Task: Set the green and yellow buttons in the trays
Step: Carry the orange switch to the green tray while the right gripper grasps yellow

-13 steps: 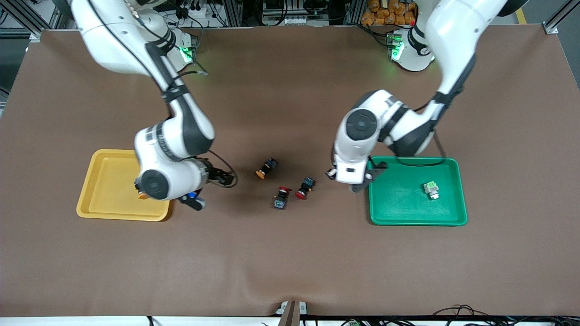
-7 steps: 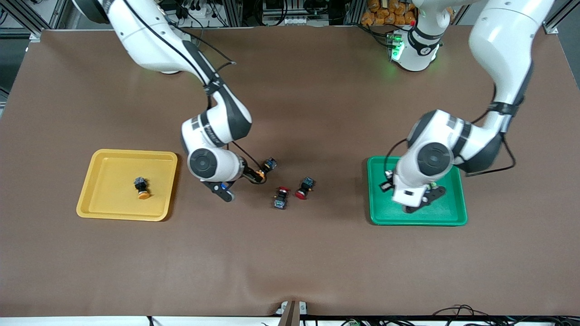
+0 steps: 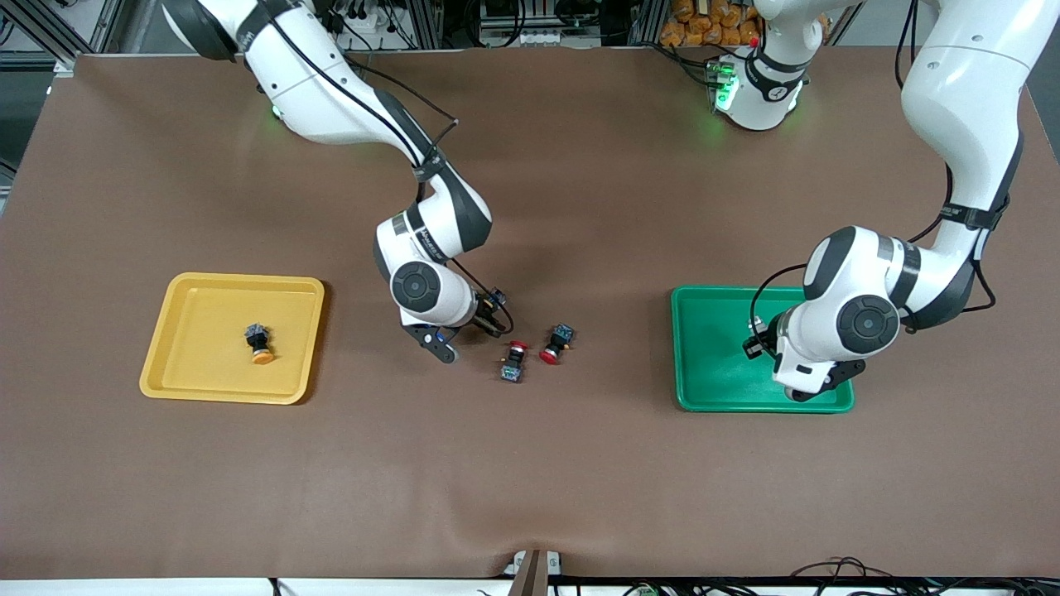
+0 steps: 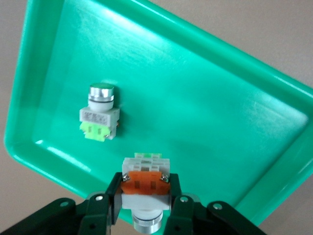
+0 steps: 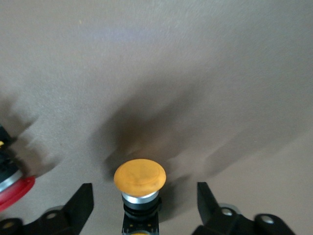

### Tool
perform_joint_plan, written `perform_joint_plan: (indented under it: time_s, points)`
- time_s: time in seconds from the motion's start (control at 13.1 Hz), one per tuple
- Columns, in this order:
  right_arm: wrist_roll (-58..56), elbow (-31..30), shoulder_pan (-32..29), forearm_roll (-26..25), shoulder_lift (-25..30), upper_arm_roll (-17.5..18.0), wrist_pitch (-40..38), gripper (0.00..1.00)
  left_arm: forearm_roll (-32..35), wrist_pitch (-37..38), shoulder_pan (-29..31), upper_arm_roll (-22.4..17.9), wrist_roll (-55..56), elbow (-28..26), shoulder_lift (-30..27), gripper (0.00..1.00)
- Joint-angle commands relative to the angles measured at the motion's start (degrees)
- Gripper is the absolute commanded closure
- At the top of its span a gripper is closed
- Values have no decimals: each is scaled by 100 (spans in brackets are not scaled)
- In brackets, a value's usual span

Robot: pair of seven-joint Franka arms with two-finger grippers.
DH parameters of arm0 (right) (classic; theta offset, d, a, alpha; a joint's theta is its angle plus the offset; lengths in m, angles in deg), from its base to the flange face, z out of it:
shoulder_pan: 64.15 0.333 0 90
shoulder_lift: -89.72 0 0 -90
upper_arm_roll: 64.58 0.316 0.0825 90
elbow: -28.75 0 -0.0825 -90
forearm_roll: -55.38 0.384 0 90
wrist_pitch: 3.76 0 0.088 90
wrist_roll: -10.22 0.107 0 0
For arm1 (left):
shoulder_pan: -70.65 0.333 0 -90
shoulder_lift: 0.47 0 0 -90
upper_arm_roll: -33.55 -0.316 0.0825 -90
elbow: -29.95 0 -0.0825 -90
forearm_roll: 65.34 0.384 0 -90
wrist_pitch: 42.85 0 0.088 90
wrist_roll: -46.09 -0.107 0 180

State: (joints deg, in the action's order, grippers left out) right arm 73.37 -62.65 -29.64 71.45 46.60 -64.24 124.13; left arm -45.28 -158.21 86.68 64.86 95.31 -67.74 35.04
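Since the earlier frame, my right arm had swung from the yellow tray to the middle of the tabletop, and my left arm had carried its load over the green tray. Right gripper: fingers spread, standing either side of a yellow-capped button, not touching it. Red-capped buttons lay just beside those fingers. Left gripper: fingers clenched on the grey orange-fronted button, over the green tray. Green-topped button lay in that tray, near my left fingers. One yellow-capped button sat in the yellow tray.
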Motion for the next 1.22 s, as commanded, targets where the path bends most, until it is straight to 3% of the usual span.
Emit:
perform_joint_plan:
  time_s: [0.0, 0.23, 0.38, 0.46, 0.69, 1.15]
  points:
    - [-162, -62, -5, 36, 93, -60, -105, 100, 41, -276, 66, 76, -18, 12, 105, 100]
    - [-1100, -53, -434, 27, 374, -86, -1026, 100, 32, -575, 5, 76, 9, 13, 193, 98]
    - [-1610, -45, -707, -34, 681, -113, -1694, 100, 32, -637, -30, 76, 44, 48, 229, 11]
    - [-1970, -45, -943, -78, 839, -113, -1993, 100, 24, -637, -30, 85, 53, 65, 211, 0]
    - [-3471, -27, -1585, -621, 1051, -113, -2601, 100, 32, -585, 5, 252, 53, 205, 71, 0]
    - [-7678, -36, -3166, -694, 1008, -104, -2839, 100, 32, -93, 75, 349, -315, 337, -1053, 0]
